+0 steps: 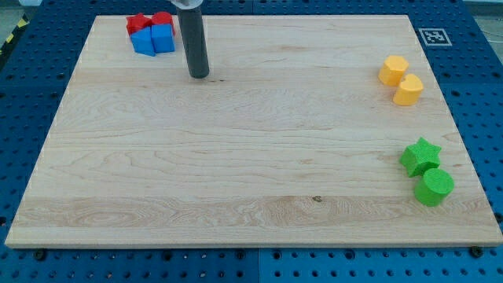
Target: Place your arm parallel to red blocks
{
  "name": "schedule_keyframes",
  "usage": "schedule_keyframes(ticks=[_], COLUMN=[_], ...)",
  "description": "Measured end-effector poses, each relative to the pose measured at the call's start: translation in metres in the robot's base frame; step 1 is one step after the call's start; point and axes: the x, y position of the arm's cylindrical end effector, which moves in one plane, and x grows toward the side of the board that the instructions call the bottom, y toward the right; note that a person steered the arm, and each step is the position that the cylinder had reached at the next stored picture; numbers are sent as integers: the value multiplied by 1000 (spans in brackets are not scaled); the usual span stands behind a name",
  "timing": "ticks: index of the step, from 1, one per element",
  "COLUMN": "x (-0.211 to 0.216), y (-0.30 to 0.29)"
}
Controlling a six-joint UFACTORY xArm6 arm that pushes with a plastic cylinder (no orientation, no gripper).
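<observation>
Two red blocks sit at the view's top left of the wooden board: a red star-like block [138, 23] and a red round block [163, 20]. Right below them lie two blue blocks [154, 39], touching them. My tip [199, 75] rests on the board just to the right of and slightly below this cluster, apart from it. The dark rod rises straight up from the tip to the view's top edge.
Two yellow blocks, a hexagon [393, 70] and a heart-shaped one [409, 90], sit at the right. A green star [420, 156] and a green cylinder [433, 187] sit at the lower right. The board [251, 157] lies on a blue perforated table.
</observation>
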Motion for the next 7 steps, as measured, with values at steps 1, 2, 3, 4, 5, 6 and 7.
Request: schedule_keyframes(ticks=[1, 2, 3, 4, 5, 6, 7], x=[-8, -22, -26, -31, -32, -35, -35], y=[0, 1, 1, 1, 11, 27, 50])
